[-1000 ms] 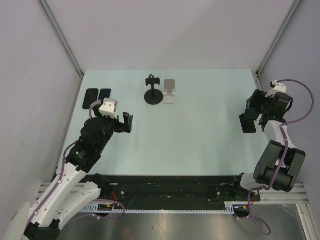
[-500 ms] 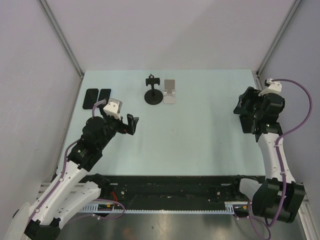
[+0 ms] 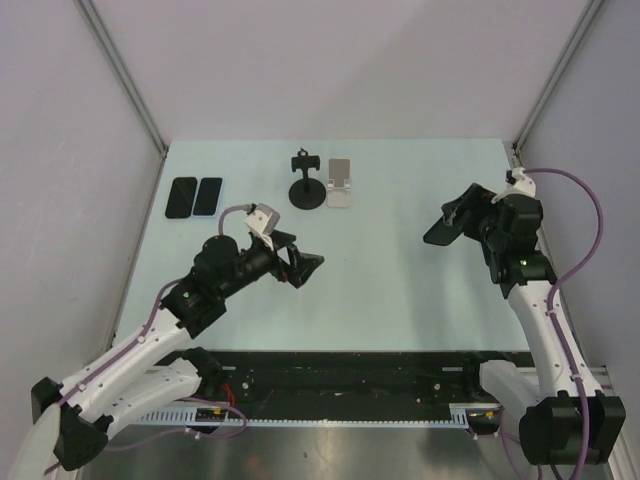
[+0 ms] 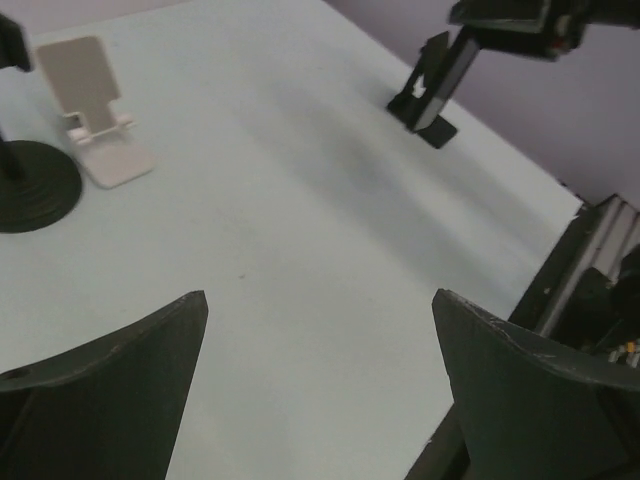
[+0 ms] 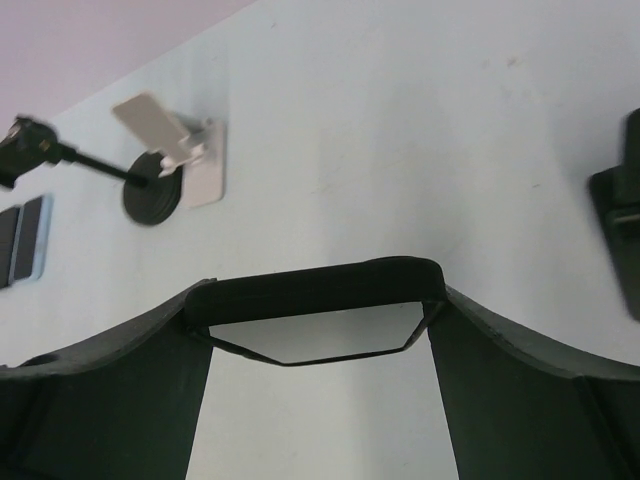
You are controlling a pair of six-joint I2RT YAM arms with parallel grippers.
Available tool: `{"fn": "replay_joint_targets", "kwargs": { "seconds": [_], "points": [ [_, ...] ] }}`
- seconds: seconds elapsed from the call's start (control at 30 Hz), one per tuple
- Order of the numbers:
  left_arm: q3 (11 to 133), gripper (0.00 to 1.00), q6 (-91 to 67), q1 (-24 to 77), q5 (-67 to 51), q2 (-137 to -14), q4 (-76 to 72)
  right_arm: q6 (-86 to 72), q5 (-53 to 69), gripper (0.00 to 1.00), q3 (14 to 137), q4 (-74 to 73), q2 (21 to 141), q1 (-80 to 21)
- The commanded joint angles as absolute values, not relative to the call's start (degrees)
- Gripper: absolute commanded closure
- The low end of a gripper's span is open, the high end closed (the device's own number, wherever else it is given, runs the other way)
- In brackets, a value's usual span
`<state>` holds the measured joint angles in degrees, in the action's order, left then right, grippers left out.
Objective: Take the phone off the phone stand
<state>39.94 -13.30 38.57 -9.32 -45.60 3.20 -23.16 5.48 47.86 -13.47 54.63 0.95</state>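
Overhead view first. The right gripper (image 3: 462, 212) hangs over the right half of the pale green table (image 3: 400, 290), fingers clamped on the black-cased slab of a phone (image 3: 440, 230). The phone is carried flat and tilted, well apart from both stands. That grip across the edges looks chosen so the slab cannot slip sideways. At the far edge, the white folding phone stand (image 3: 340, 183) and the black round-based stand (image 3: 307, 187) sit just beside each other, both bare. By my reading the removal is done and a hand-over to the left gripper comes before the set-down. Two dark phones (image 3: 195, 197) lie flat side by side at far left. The left gripper (image 3: 303, 266) hovers mid-table, fingers spread, holding nothing, likely moving in to take the phone from the right one.

Left wrist view now. The left gripper (image 4: 320, 300) shows its fingers (image 4: 110, 390) wide apart over bare table. The white stand (image 4: 95, 110) is empty at upper left, and the phone (image 4: 435, 85) hangs dark in the other arm's grasp.

Right wrist view. The right gripper (image 5: 318, 300) pinches the phone (image 5: 315, 330) at both sides, its pale face reflecting light. The white stand (image 5: 180, 145) is far off.

No brand, label or writing is legible anywhere.
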Motion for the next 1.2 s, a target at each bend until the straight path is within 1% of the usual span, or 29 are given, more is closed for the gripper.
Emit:
{"fn": "replay_joint_targets", "kwargs": {
  "seconds": [0.0, 0.07, 0.23, 0.27, 0.4, 0.47, 0.57, 0.87, 0.93, 1.0, 1.07, 1.1, 1.13, 1.17],
  "points": [
    [35.7, 0.0, -20.7, 44.5, -7.9, -47.0, -12.7, -30.4, 7.1, 1.0, 48.9, -13.0, 52.4, -5.5],
    [34.8, 0.0, -22.6, 47.5, -7.1, -50.3, -17.2, -32.0, 7.7, 1.0, 48.8, -13.1, 52.1, -9.1],
    [35.0, 0.0, -20.1, 54.5, -2.1, -57.4, -23.5, -38.0, 7.5, 1.0, 47.1, -11.5, 50.9, -16.9],
    [34.8, 0.0, -20.1, 55.1, -1.7, -59.3, -24.7, -39.1, 7.3, 1.0, 46.8, -11.1, 50.6, -19.4],
    [33.8, 0.0, -20.2, 57.1, -0.1, -63.2, -29.9, -43.5, 7.1, 1.0, 45.2, -8.2, 49.6, -24.1],
    [33.0, 0.0, -19.7, 58.5, 4.2, -64.8, -31.9, -45.6, 7.4, 1.0, 44.5, -7.5, 49.1, -25.5],
    [31.7, 0.03, -21.1, 59.1, 6.8, -66.4, -33.8, -46.8, 7.2, 1.0, 43.9, -6.3, 48.6, -27.9],
    [28.7, 0.12, -21.0, 59.9, 8.2, -69.9, -38.0, -51.2, 8.0, 1.0, 41.8, -3.6, 46.1, -30.5],
    [28.8, 0.16, -20.8, 60.0, 7.7, -70.9, -38.1, -51.8, 8.3, 1.0, 41.7, -3.4, 45.7, -30.6],
    [28.9, 0.22, -21.3, 60.1, 7.3, -71.4, -38.2, -52.0, 8.4, 1.0, 41.3, -3.3, 45.4, -30.6],
    [29.0, 0.26, -21.4, 60.2, 6.8, -71.5, -38.4, -52.1, 8.6, 1.0, 41.2, -3.3, 45.1, -30.7],
    [29.0, 0.32, -21.3, 60.3, 6.6, -71.5, -38.6, -52.2, 8.6, 1.0, 41.1, -3.4, 44.9, -30.6],
    [29.0, 0.34, -21.2, 60.3, 6.6, -71.5, -38.7, -52.1, 8.6, 1.0, 41.0, -3.4, 44.9, -30.6],
    [29.0, 0.39, -21.1, 60.4, 6.6, -71.4, -38.8, -52.2, 9.0, 1.0, 41.0, -3.4, 45.0, -30.6]
  ]
}}
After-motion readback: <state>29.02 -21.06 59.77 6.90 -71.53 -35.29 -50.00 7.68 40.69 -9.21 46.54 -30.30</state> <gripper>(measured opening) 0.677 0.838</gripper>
